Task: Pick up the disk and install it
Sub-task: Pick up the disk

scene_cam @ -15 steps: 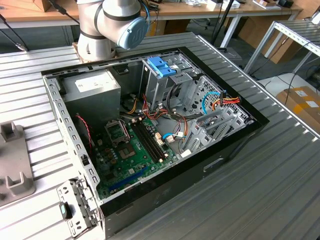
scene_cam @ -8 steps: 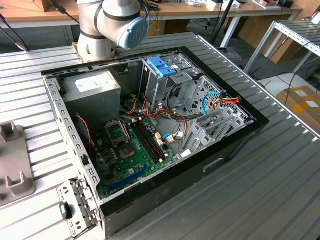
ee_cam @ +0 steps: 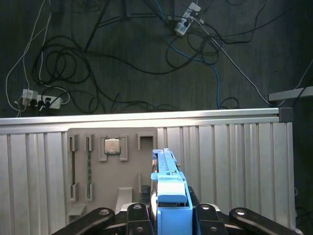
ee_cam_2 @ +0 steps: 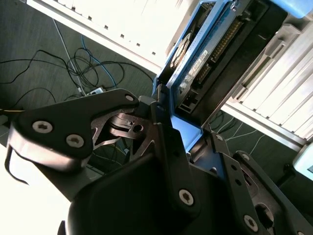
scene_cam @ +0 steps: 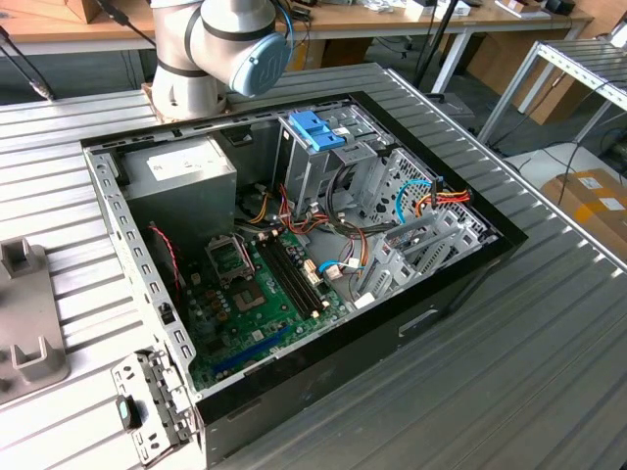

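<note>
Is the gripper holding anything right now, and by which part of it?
Yes. In the first wrist view the gripper is shut on the disk, jaws clamping its light-blue carrier at the end nearest the wrist.

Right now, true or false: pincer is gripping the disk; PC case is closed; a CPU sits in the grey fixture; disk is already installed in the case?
Pincer grips the disk: true, in the first wrist view.
Computer case is closed: false, it lies open with the motherboard exposed.
A CPU sits in the grey fixture: true.
Disk is already installed in the case: false, the pincer holds it over the ribbed table.
</note>
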Robot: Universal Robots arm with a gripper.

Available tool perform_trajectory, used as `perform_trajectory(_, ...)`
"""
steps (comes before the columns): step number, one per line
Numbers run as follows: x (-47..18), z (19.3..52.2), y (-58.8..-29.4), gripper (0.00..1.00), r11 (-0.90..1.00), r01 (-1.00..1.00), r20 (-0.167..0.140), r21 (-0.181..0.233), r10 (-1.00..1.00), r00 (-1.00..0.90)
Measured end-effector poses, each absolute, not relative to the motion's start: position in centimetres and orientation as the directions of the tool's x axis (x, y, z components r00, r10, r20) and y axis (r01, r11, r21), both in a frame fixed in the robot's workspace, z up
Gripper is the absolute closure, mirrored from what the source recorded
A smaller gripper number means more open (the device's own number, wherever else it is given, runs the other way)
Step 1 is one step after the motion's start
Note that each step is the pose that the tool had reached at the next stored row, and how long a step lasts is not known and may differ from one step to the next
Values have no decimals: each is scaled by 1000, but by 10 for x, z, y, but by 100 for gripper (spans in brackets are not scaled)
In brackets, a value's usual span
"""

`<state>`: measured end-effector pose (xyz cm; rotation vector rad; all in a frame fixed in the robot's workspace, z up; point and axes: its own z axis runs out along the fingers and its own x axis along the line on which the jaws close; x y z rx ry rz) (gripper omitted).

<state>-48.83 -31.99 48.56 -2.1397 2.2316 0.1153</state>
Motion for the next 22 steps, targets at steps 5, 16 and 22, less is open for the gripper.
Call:
perform_trajectory(5,-488,488,-320,63,41,-999,-87,21,-995,-43)
perform_trajectory(16,-488,497,-320,63,41,-999,-89,21,-995,-43)
perform_trajectory(22,-488,501,-320,63,41,-999,-90,21,-995,-43)
